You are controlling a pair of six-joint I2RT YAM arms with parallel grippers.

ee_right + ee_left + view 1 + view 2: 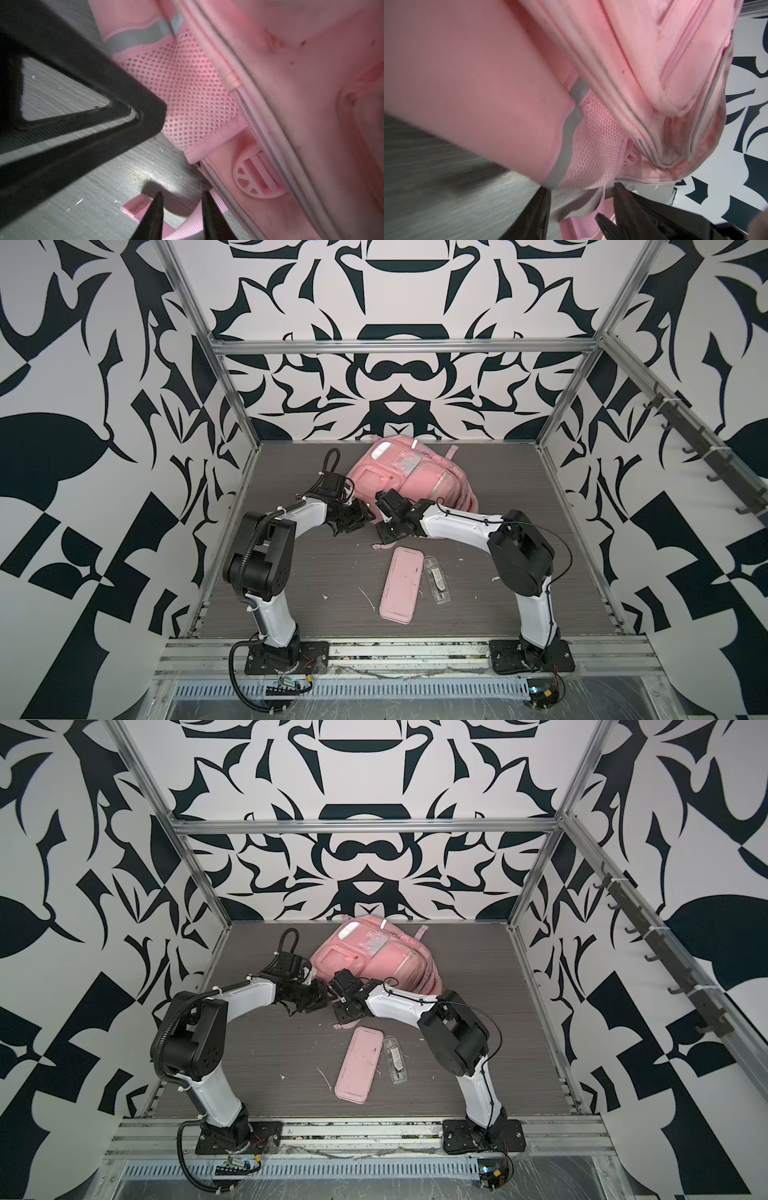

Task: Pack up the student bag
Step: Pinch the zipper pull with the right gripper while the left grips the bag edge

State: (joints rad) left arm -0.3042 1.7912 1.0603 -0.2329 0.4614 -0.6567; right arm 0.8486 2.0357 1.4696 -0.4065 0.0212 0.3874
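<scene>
I can read no text, number or brand anywhere from here. The bag (409,481) has a clear patch (406,462) on its front, but in both top views it is too small for me to make out any print on it. The clear case (435,580) on the desk (291,572) holds a dark and white item whose marks are too small to read. In the right wrist view a round pink badge (257,176) on the bag bears only bars and wedges, no letters.
</scene>
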